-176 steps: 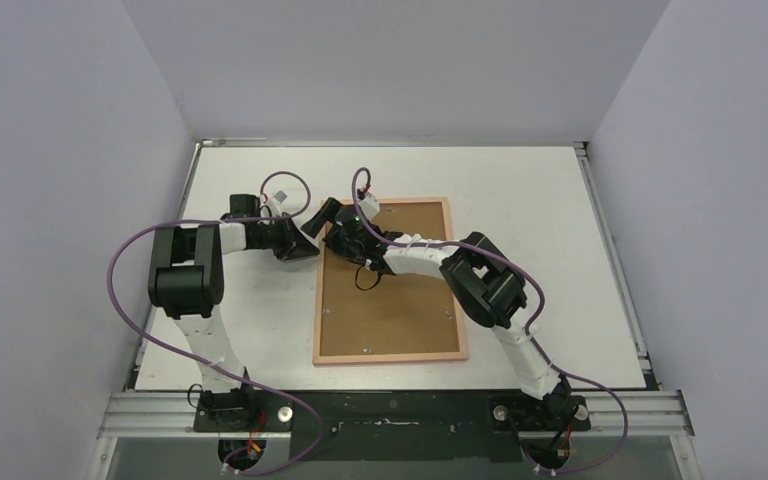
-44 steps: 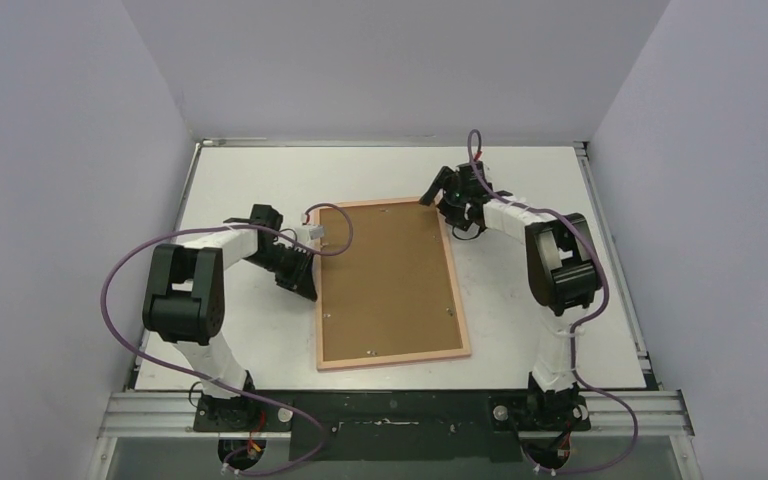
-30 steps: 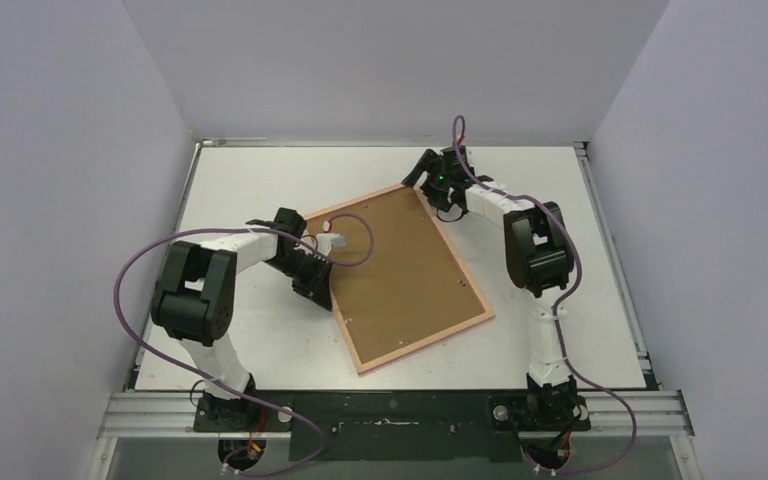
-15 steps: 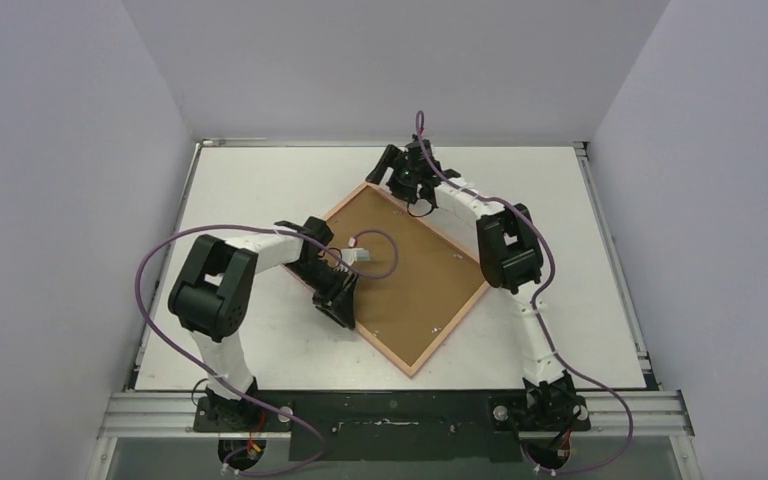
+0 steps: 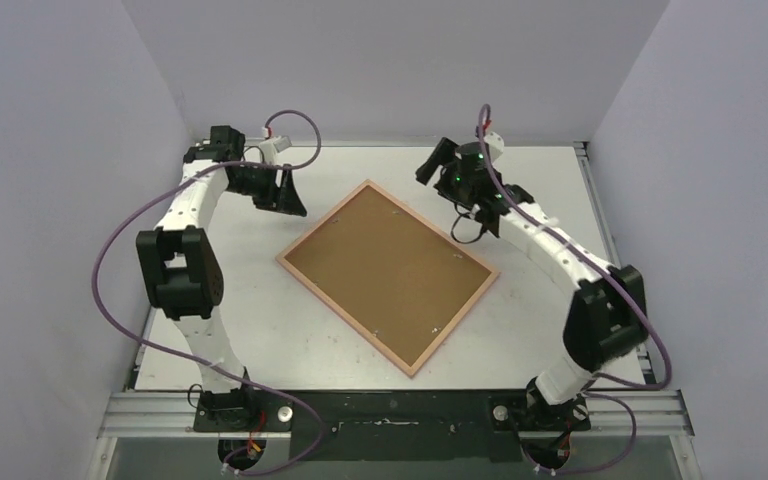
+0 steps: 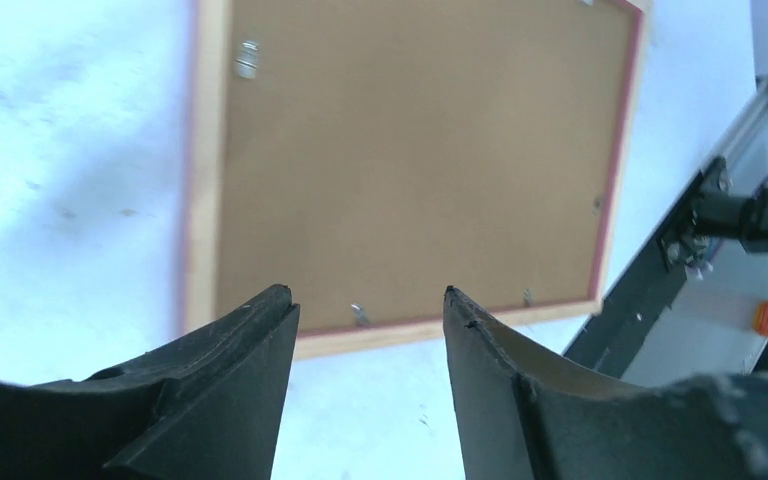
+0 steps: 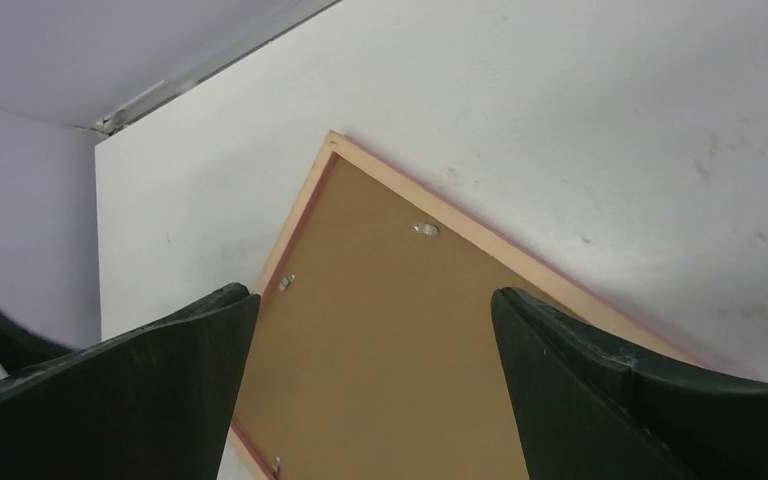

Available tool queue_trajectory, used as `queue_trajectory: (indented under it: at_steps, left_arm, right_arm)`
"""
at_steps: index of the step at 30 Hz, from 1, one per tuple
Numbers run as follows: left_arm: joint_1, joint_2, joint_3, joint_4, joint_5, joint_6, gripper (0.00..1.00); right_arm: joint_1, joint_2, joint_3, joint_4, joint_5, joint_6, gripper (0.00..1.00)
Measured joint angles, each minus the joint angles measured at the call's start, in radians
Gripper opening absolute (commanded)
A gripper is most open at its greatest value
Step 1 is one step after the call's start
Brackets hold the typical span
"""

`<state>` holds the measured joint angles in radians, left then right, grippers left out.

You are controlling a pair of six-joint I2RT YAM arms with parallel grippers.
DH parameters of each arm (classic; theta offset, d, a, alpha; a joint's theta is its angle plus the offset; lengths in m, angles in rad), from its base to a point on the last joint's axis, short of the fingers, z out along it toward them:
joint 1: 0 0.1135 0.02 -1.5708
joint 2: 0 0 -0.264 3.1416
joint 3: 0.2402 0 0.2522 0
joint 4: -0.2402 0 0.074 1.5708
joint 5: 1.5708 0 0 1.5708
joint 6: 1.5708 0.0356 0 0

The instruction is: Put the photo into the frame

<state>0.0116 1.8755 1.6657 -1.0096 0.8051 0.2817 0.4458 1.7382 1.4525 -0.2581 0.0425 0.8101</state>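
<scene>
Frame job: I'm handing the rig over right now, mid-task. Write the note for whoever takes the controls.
The left gripper is open and empty, raised over the far left of the table, clear of the frame.
The right gripper is open and empty, raised off the frame's far-right edge.
The frame lies flat mid-table, back up, turned diamond-wise, the backing board seated in it.
The photo is not in view; cannot tell whether it lies under the board.
Done: board in. Left: confirm the photo is inside, probably check the metal tabs.
</scene>
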Motion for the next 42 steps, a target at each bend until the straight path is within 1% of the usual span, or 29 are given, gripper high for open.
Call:
queue_trajectory:
  at_steps: [3, 6, 9, 14, 19, 30, 37, 42]
  left_arm:
    - [0.028, 0.137, 0.087, 0.02, -0.024, -0.033, 0.5]
    - [0.033, 0.237, 0.095, 0.036, -0.052, -0.059, 0.5]
    - [0.03, 0.3, 0.096, 0.048, -0.078, -0.087, 0.5]
    - [0.019, 0.33, 0.136, 0.07, -0.102, -0.122, 0.47]
    - [0.001, 0.359, 0.185, 0.116, -0.13, -0.149, 0.44]
    - [-0.008, 0.402, 0.178, 0.15, -0.158, -0.175, 0.3]
    - [-0.037, 0.4, 0.099, 0.184, -0.157, -0.175, 0.18]
    - [-0.041, 0.357, 0.034, 0.208, -0.155, -0.172, 0.14]
  right_arm:
    - [-0.001, -0.201, -0.204, 0.023, 0.036, 0.037, 0.9]
    - [0.002, -0.356, -0.413, 0.008, 0.056, 0.076, 0.9]
    - [0.008, -0.438, -0.549, -0.043, 0.06, 0.116, 0.9]
    - [0.017, -0.526, -0.699, -0.072, 0.055, 0.175, 0.9]
    - [0.021, -0.536, -0.756, -0.08, 0.053, 0.206, 0.9]
    - [0.027, -0.536, -0.806, -0.093, 0.044, 0.224, 0.9]
    - [0.027, -0.536, -0.848, -0.1, 0.042, 0.222, 0.9]
    - [0.022, -0.504, -0.869, -0.085, 0.037, 0.212, 0.9]
